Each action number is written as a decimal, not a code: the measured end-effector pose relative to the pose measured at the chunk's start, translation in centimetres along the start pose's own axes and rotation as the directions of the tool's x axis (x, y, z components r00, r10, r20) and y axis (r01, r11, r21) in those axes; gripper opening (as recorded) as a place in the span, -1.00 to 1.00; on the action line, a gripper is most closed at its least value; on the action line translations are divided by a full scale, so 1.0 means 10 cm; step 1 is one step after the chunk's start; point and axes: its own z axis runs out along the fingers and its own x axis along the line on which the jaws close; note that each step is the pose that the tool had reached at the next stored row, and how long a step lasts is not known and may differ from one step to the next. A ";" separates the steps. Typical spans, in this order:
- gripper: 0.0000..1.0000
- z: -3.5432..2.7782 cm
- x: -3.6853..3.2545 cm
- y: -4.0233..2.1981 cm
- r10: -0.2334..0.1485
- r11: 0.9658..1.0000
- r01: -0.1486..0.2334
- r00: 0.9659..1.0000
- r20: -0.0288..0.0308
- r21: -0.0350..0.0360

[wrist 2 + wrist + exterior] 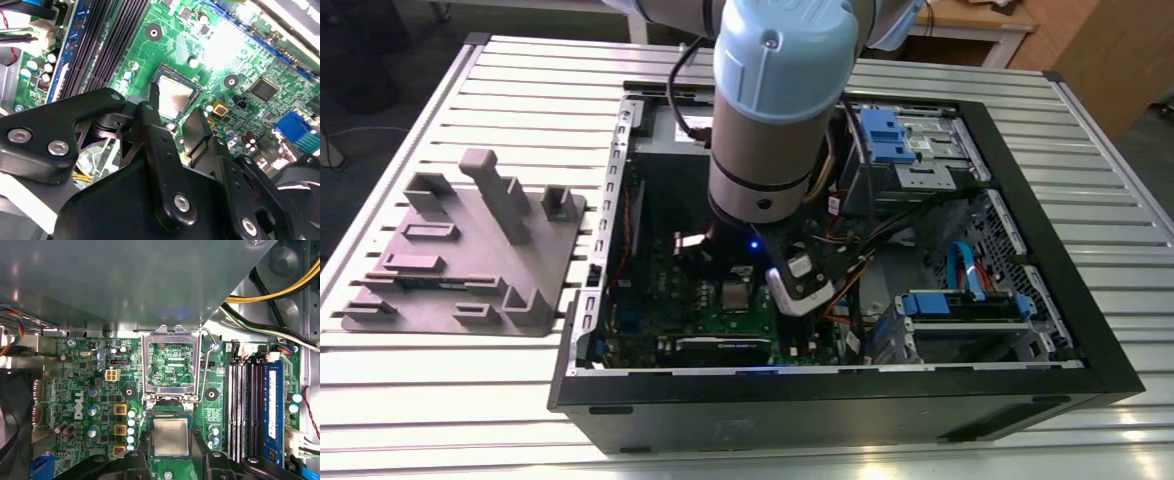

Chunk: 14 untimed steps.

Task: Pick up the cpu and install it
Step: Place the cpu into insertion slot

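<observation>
First wrist view: one cpu (171, 438) seated in one socket (170, 412); one claw (171, 446) spread, straddling it.

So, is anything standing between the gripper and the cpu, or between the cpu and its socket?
Nothing visible does. The gripper is directly at the cpu, which lies at the socket. The metal frame stands open, tipped away from the socket.

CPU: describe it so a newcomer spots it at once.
Inside the open computer case, look at the green motherboard. Near its middle sits the cpu, a small flat square beside the opened hinged frame. Its solid, pale silvery top sets it apart from that hollow frame and the long dark memory slots.
</observation>
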 end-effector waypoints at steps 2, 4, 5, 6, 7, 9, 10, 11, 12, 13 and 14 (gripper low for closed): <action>-0.09 -0.021 0.000 0.001 0.000 1.000 0.000 1.000 0.000 0.000; -0.09 -0.045 0.001 0.002 0.000 1.000 0.000 1.000 0.000 0.000; -0.09 -0.056 0.001 0.003 0.000 1.000 0.000 1.000 0.000 0.000; -0.09 -0.066 0.001 0.003 0.000 1.000 0.000 1.000 0.000 0.000; -0.09 -0.077 0.001 0.004 0.000 1.000 0.000 1.000 0.000 0.000; -0.09 -0.099 0.002 0.005 0.000 1.000 0.000 1.000 0.000 0.000; -0.09 -0.110 0.002 0.005 0.000 1.000 0.000 1.000 0.000 0.000; -0.09 -0.122 0.002 0.006 0.000 1.000 0.000 1.000 0.000 0.000; -0.09 -0.133 0.002 0.007 0.000 1.000 0.000 1.000 0.000 0.000; -0.09 -0.144 0.002 0.007 0.000 1.000 0.000 1.000 0.000 0.000; -0.09 -0.155 0.003 0.008 0.000 1.000 0.000 1.000 0.000 0.000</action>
